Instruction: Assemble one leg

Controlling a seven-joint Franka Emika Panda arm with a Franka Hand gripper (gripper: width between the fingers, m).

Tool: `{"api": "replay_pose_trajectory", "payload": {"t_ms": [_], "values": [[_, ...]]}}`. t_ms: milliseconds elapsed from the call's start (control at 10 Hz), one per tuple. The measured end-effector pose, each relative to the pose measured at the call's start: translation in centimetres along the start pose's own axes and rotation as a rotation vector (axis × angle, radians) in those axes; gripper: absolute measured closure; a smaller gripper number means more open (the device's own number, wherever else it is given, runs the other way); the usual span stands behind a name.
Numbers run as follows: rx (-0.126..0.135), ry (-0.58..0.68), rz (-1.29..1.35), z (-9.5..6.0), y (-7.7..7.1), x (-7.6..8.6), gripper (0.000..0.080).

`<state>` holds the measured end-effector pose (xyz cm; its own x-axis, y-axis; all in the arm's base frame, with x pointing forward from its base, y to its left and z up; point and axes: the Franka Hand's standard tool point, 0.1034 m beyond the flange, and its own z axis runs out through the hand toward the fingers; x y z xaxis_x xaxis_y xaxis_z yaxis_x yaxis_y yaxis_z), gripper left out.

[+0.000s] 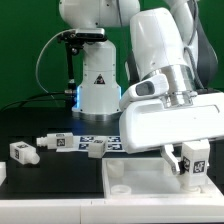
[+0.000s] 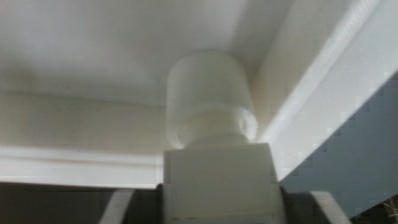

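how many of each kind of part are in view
legs: 4 (left leg, middle leg, leg nearest the marker board, held leg between the fingers)
white panel: 1
marker board: 1
total: 6

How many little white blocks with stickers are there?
4. One leg lies at the exterior view's far left, two more near the middle, and one is held in the tool. The arm may hide others.
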<state>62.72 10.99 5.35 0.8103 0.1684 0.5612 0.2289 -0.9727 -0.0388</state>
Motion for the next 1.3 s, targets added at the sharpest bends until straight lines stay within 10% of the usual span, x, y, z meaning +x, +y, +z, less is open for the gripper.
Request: {"api": "replay_pose_trajectory", "payload": {"t_ms": [500, 700, 900, 1300], "values": [[0.000, -0.004, 0.000, 0.2, 0.0, -0.2, 0.0515], [0.009, -0.039, -0.004, 0.1, 0.1, -0.3, 0.0262], [0.023, -0.115, -0.003, -2.4, 1.3, 2.1, 0.0185], [0.103, -0.421, 0.088, -1.8, 0.8, 3.2, 0.0151]]}}
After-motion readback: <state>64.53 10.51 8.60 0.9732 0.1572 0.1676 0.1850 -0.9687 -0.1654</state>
